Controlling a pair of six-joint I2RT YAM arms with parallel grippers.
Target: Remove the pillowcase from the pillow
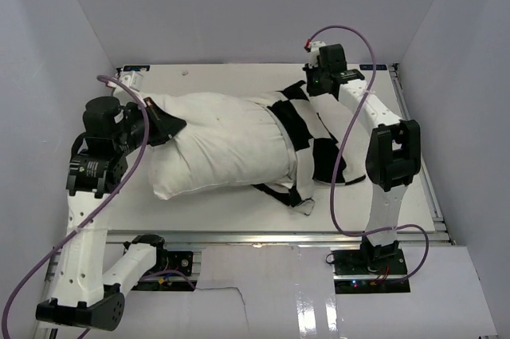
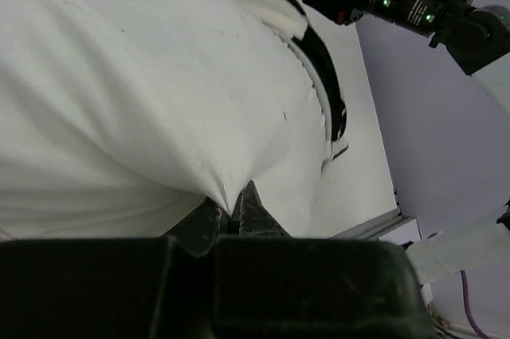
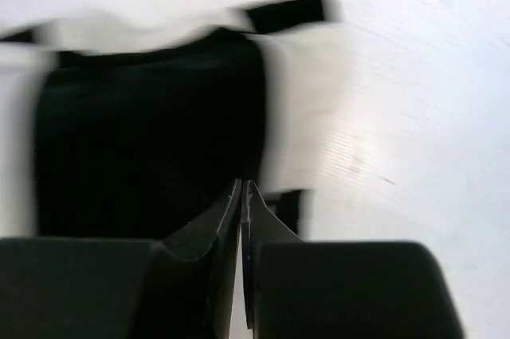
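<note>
The pillow [image 1: 223,143] is a plump off-white cushion lying across the table; it fills the left wrist view [image 2: 143,92]. The black-and-white checked pillowcase [image 1: 309,139] covers only its right end and trails onto the table; it also shows in the left wrist view [image 2: 323,68]. My left gripper [image 1: 180,125] is shut on a pinch of pillow fabric at the pillow's left end [image 2: 233,210]. My right gripper [image 1: 311,84] sits at the pillowcase's far corner. Its jaws are shut [image 3: 241,189] on nothing, above the blurred pillowcase [image 3: 151,132].
White walls close in the table [image 1: 239,76] on the left, back and right. A metal rail [image 1: 263,235] runs along the near edge by the arm bases. The right arm's elbow [image 1: 392,151] stands just right of the pillowcase.
</note>
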